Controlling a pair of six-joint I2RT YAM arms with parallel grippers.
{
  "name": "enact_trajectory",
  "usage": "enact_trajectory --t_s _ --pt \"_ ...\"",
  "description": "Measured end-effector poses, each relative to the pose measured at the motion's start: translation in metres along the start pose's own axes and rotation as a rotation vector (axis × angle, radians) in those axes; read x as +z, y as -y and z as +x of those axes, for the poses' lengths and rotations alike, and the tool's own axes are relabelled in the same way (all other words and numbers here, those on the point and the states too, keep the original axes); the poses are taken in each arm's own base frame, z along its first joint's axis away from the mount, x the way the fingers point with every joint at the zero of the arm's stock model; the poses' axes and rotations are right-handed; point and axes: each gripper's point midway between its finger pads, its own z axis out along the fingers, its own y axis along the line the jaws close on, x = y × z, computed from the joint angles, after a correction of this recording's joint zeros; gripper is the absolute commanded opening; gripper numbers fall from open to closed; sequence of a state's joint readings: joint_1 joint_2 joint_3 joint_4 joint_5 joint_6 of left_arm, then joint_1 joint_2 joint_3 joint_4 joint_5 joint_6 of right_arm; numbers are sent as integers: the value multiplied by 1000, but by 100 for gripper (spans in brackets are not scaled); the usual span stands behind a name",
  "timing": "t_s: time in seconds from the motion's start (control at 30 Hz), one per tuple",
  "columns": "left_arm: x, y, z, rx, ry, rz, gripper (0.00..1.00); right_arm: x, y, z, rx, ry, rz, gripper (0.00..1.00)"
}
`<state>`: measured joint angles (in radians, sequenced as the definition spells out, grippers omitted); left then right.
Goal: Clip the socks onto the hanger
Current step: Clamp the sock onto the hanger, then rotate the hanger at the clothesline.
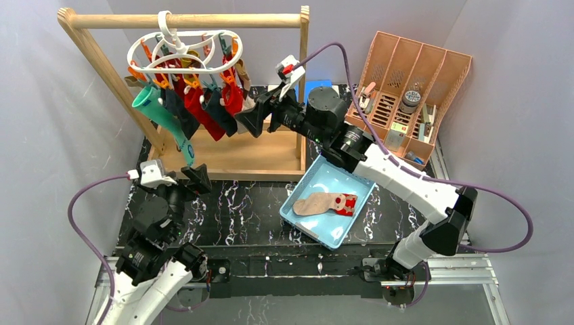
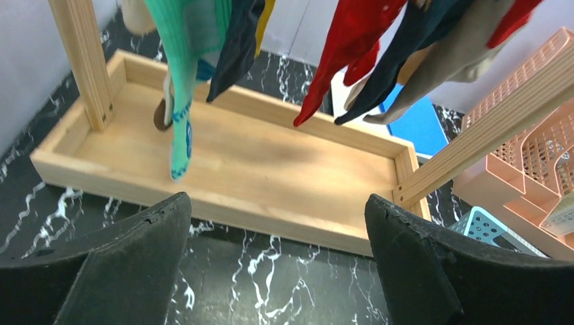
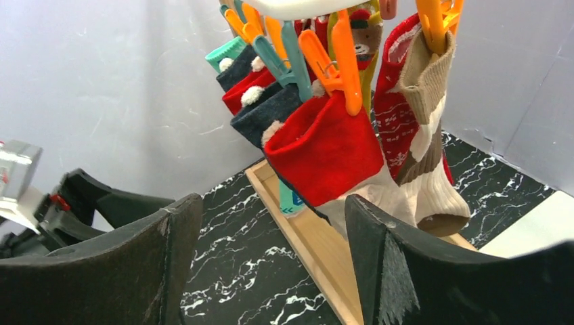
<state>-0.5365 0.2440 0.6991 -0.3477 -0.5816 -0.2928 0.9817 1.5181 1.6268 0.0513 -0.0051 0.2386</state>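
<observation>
Wooden rail frame (image 1: 230, 159) noted at 11 o'clock of the top view, standing on the marbled black table (image 1: 230, 210). Blue tray (image 1: 332, 179) set at 4 o'clock from centre, just under the right forearm. White hanger (image 1: 181, 49) is hooked over the frame's top rail. Socks (image 1: 203, 108) in teal, navy, red and tan are hung from the hanger's clips in a tight bunch. One tan-and-red sock (image 1: 321, 203) is seen lying flat in the tray, not yet clipped. Right gripper (image 3: 272, 200) is held at 3 o'clock of the hung bunch, its pincer spread wide with nothing pinched. Left gripper (image 2: 276, 200) is moving at 8 o'clock, likewise spread and empty, aimed at the frame's base. Orange clip (image 3: 342, 61) is seen biting a red cuff. The tray sock is judged light, limp and easily bunched. It is best taken at the cuff edge, so that a flat margin is offered to a clip.
</observation>
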Motion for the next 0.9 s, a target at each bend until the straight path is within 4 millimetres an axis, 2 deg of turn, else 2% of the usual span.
enact_trajectory --t_s 0.1,0.23,0.33,0.4,0.5,0.6,0.7,0.77,0.9 --pt "4 0 13 -46 -51 -32 96 7 6 -1 38 1 12 85" --pt "8 5 12 -91 -69 -41 96 14 19 -31 136 57 26 84" --pt "17 22 -10 -128 -83 -31 98 19 24 -64 198 127 33 83" --pt "25 39 -26 -162 -95 -9 98 19 21 -82 243 167 26 83" --pt "32 61 -43 -248 -94 37 98 18 19 -94 315 205 37 82" --pt "28 65 -46 -328 -93 51 98 20 21 -95 395 231 54 78" --pt "21 64 -58 -391 -62 60 99 23 28 -92 491 262 82 76" --pt "17 62 -77 -404 -30 49 98 27 34 -90 548 280 104 73" --pt "14 61 -131 -407 65 23 99 38 43 -85 637 312 130 66"
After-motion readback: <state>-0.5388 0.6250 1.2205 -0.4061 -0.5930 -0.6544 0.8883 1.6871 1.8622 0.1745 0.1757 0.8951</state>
